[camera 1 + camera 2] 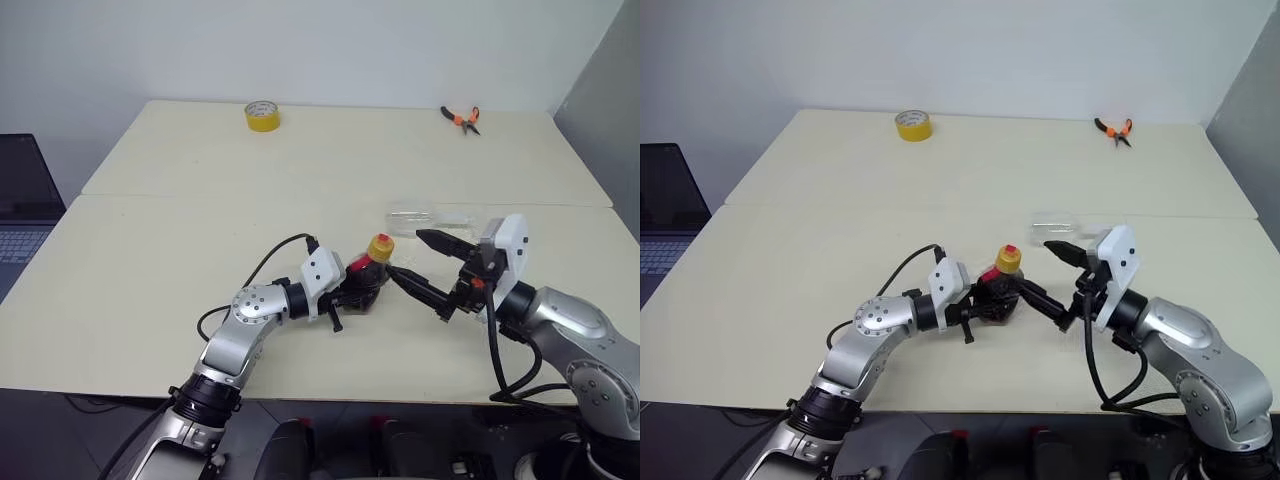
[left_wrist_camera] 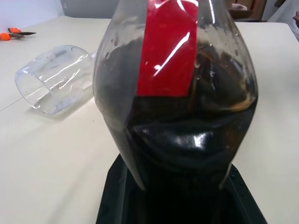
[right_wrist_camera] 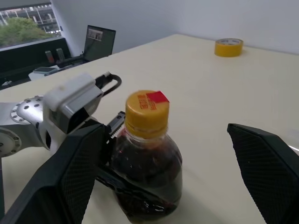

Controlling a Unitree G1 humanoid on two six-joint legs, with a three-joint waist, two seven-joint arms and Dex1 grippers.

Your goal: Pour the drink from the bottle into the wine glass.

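The bottle [image 1: 372, 268] stands upright near the table's front middle. It has a yellow cap, a red label, and dark drink [image 2: 187, 140] filling its rounded body. My left gripper [image 1: 358, 287] is shut on the bottle's lower body from the left. My right gripper [image 1: 403, 253] is open just right of the bottle, pointing at the cap, its fingers [image 3: 70, 177] spread wide and apart from it. The wine glass [image 1: 430, 215] lies on its side on the table just beyond the right gripper, and it looks empty.
A yellow tape roll [image 1: 262, 116] sits at the far left of the table [image 1: 150, 260] and orange-handled pliers [image 1: 462, 118] at the far right. A laptop [image 1: 20, 200] stands off the table's left edge. A grey wall closes the right side.
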